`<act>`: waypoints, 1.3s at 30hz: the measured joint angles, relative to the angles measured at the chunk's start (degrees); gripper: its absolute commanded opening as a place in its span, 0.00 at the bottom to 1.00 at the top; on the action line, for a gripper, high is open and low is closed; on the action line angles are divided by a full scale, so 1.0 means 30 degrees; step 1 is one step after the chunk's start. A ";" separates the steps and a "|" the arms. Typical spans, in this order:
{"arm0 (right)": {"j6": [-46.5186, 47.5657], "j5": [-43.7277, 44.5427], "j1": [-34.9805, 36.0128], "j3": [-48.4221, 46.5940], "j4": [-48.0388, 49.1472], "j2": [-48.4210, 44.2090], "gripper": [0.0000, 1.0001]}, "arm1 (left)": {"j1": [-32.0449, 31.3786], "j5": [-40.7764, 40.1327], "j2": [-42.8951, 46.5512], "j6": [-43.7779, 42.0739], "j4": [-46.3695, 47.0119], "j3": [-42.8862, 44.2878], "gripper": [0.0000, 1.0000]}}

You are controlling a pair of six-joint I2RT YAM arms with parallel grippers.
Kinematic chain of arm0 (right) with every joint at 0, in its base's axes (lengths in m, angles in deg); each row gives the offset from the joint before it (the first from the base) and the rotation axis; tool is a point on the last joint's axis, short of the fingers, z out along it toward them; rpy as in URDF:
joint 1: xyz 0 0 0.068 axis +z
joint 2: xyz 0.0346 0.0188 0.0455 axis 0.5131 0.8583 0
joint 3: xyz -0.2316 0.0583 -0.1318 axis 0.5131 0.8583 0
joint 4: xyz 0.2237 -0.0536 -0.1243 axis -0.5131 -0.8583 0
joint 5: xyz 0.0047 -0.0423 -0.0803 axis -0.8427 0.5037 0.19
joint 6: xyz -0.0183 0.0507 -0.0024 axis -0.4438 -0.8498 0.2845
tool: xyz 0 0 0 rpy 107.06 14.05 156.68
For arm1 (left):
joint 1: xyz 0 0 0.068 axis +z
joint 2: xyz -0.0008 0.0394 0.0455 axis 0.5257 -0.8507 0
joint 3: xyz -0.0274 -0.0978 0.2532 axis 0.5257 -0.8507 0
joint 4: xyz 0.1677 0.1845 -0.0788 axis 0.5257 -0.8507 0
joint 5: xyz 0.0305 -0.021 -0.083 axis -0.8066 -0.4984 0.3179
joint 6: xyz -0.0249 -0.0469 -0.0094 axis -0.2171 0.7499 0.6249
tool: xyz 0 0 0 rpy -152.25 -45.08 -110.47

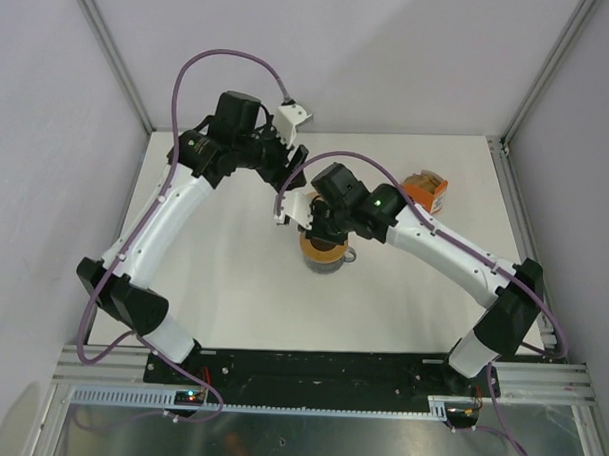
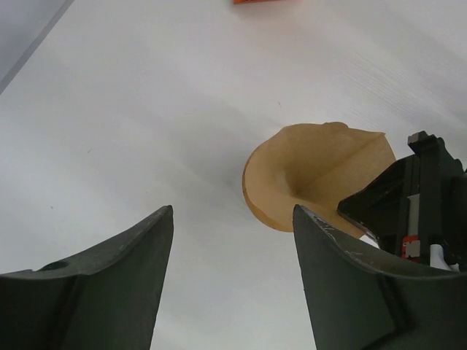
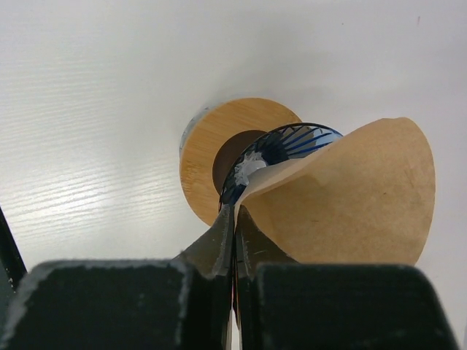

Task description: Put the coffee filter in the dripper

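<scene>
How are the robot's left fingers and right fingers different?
The left fingers stand wide apart, holding nothing; the right fingers are shut, pinching the edge of the coffee filter. The left fingers hang over the table; the right fingers sit close by the dripper. Both pairs are dark.

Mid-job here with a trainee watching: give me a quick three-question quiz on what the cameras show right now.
1. True or false: the left gripper is shut on the coffee filter.
2. The right gripper is: A open, B shut on the filter's edge, C out of view.
3. Fill in: the blue dripper sits in a round ____ holder.
Key: 1 false; 2 B; 3 wooden.
</scene>
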 measured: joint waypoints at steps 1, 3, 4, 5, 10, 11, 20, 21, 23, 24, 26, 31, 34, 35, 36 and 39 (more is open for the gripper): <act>0.0015 0.0007 0.0000 -0.0073 -0.0022 0.0102 0.00 | 0.0051 0.0087 -0.0015 0.0000 0.0000 -0.0007 0.71; 0.0095 0.0000 -0.0007 -0.0248 -0.0124 0.0291 0.00 | 0.0095 0.0255 -0.0029 0.0000 0.0117 -0.0117 0.71; 0.0138 -0.0015 -0.0022 -0.0379 -0.0240 0.0415 0.00 | 0.0095 0.0335 -0.0029 0.0000 0.0189 -0.0233 0.71; 0.0146 -0.0022 -0.0029 -0.0481 -0.0328 0.0532 0.00 | 0.0095 0.0415 -0.0066 0.0000 0.0240 -0.0386 0.71; 0.0364 -0.0284 -0.0066 -0.0867 -0.0750 0.1078 0.20 | 0.0095 0.0896 -0.0546 0.0015 0.0517 -0.1253 0.69; 0.0415 -0.0313 -0.0095 -0.0947 -0.0823 0.1173 0.25 | 0.0102 0.0962 -0.0714 0.0022 0.0576 -0.1428 0.69; 0.0131 -0.0743 -0.0612 -0.1734 -0.0692 0.1282 0.49 | 0.0095 0.1734 -0.1282 0.0146 0.0408 -0.2346 0.68; 0.0131 -0.0801 -0.0663 -0.1770 -0.0663 0.1282 0.51 | 0.0095 0.1770 -0.1282 0.0146 0.0415 -0.2346 0.68; 0.0131 -0.1115 -0.0729 -0.1887 -0.0627 0.1246 0.54 | 0.0095 0.1821 -0.1282 0.0153 0.0415 -0.2346 0.68; 0.0124 -0.1311 -0.0765 -0.1938 -0.0597 0.1195 0.55 | 0.0095 0.1851 -0.1282 0.0153 0.0415 -0.2353 0.68; 0.0073 -0.1807 -0.0831 -0.1974 -0.0605 0.0954 0.56 | 0.0095 0.1931 -0.1282 0.0160 0.0430 -0.2353 0.68; -0.0248 -0.3599 -0.1239 -0.1974 -0.0233 -0.0175 0.46 | 0.0124 0.1982 -0.1290 0.0146 0.0430 -0.2368 0.68; -0.1195 -0.4371 -0.1719 -0.1814 0.0831 -0.1180 0.18 | 0.0168 0.1741 -0.1290 0.0138 0.0495 -0.2368 0.69; -0.1770 -0.4444 -0.2062 -0.1683 0.1348 -0.1552 0.11 | 0.0240 0.1654 -0.1282 0.0138 0.0495 -0.2368 0.69; -0.2331 -0.4437 -0.2463 -0.1625 0.1749 -0.1792 0.06 | 0.0321 0.1596 -0.1282 0.0138 0.0510 -0.2368 0.69; -0.3942 -0.4051 -0.3293 -0.1683 0.2397 -0.1814 0.01 | 0.0743 0.1421 -0.1282 0.0153 0.0590 -0.2368 0.70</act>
